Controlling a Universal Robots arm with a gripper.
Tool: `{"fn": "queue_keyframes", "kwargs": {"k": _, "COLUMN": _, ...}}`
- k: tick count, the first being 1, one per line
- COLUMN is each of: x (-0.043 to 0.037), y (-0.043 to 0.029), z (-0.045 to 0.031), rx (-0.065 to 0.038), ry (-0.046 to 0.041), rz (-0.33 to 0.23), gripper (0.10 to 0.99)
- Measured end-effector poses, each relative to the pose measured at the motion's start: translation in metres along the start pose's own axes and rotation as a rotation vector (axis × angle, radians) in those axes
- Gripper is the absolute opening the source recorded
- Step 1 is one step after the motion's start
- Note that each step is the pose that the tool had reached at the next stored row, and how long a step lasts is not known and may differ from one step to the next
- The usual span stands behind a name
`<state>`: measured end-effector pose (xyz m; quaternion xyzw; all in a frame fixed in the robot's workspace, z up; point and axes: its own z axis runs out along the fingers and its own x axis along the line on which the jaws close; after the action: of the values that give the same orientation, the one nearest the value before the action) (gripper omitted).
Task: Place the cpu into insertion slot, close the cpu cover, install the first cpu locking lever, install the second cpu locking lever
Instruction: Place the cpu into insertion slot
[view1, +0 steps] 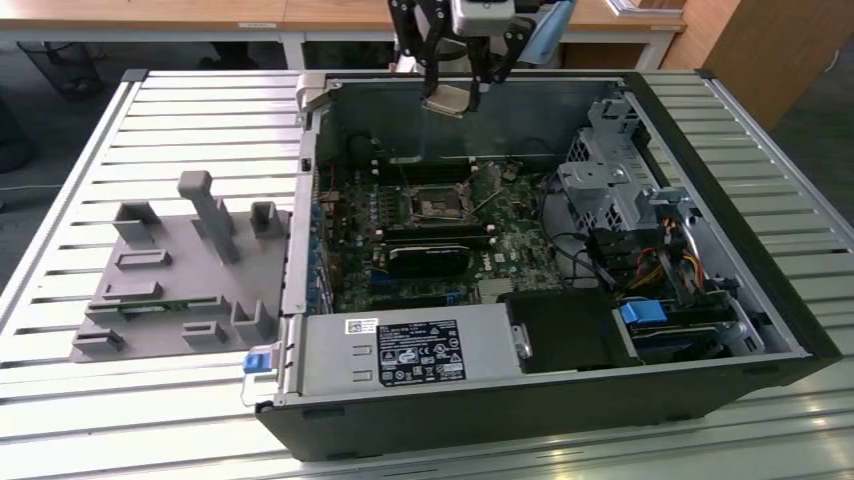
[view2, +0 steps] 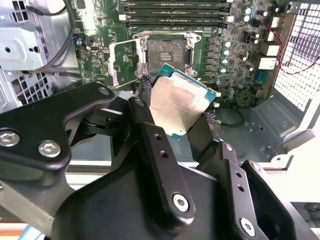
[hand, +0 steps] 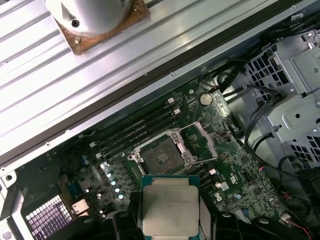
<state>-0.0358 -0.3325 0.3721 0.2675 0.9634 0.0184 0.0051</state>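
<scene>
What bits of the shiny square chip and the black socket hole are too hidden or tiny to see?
- The flat square silver-grey cpu: its underside faces away in both wrist views; the black gripper covers two edges in the second wrist view.
- The square black insertion slot: its contacts are too fine in both wrist views.
- The thin silver cpu cover, standing open: too small to pick out in the exterior view.

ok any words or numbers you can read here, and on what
Black label on the power supply box: print too small to read.
White sticker beside it: too small to read.
Chip top: no print seen.
Circuit board: markings too small to read.
</scene>
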Motion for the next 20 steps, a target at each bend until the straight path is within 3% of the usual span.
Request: {"fn": "queue_keyframes", "kwargs": {"k": 20, "x": 0.0008, "y": 0.0013, "z": 0.0007, "rx": 0.007, "ry": -0.0096, "rz": 0.136, "gripper": 0.541}}
